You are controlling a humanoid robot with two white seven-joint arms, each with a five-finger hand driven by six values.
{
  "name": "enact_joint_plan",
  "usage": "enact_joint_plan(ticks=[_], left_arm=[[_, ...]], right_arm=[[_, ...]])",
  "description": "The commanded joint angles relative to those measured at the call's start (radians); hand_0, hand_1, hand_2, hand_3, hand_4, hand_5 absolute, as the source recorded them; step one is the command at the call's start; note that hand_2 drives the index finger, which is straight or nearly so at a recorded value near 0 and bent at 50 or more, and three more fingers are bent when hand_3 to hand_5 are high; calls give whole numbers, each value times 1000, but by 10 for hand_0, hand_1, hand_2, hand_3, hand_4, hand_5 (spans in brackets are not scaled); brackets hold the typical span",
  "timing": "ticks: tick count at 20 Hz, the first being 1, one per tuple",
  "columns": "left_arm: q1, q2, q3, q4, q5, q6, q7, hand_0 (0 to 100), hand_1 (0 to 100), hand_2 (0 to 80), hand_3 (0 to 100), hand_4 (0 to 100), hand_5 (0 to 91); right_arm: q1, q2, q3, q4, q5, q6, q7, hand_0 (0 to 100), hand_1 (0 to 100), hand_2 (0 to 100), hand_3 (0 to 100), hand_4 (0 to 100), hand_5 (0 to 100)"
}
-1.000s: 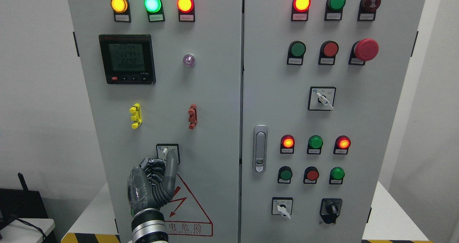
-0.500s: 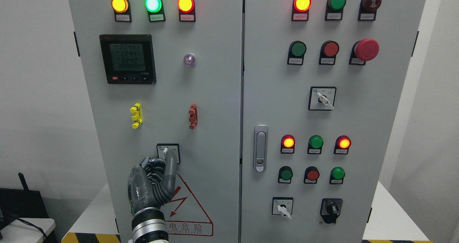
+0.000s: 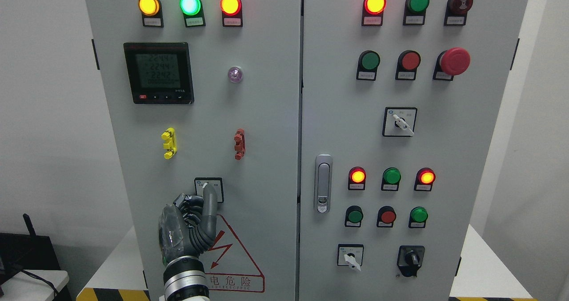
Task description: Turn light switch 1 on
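Left hand at the rotary switch on the cabinet's left door

The left hand (image 3: 189,230) rises from the bottom edge with one finger (image 3: 210,203) stretched upward and the others curled in, gripping nothing; the fingertip covers the lower part of the rotary selector switch (image 3: 209,189), touching or just in front of its small white knob. That switch sits low on the left door (image 3: 266,127) of the grey control cabinet, just above the red triangular warning sign (image 3: 235,256). Higher on the same door are a yellow clip (image 3: 169,143) and a red clip (image 3: 239,144), then a digital meter (image 3: 158,73) and a clear lamp (image 3: 235,74). Along the top, three indicator lamps (image 3: 190,4) glow amber, green and red. The right door carries more lamps, push buttons, a red mushroom button (image 3: 454,61) and a door handle (image 3: 323,183).
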Motion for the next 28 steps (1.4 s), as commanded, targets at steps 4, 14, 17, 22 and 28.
enact_joint_plan(ticks=[4,14,17,22,28], left_arm=[[-2,1,-3,3,-39,-6,-24,428,256,546,810,888,867],[0,0,-9,2,-39,11,-24,401,288,545,810,888,866],[0,0,-9,3,-36,13,-24,395,288,546,811,888,866],[-2,0,-9,3,-36,16,-24,387,288,547,812,890,867],[-2,0,-10,3,-36,16,-24,406,261,549,816,891,868]], right_arm=[[0,0,0,-1,-18,1,-1,120,389,0,0,0,0],[0,0,0,-1,-18,1,-1,120,389,0,0,0,0],[0,0,0,-1,-17,1,-1,120,389,0,0,0,0],[0,0,0,-1,-18,1,-1,120,389,0,0,0,0],[0,0,0,0,-17,1,1,120,389,0,0,0,0]])
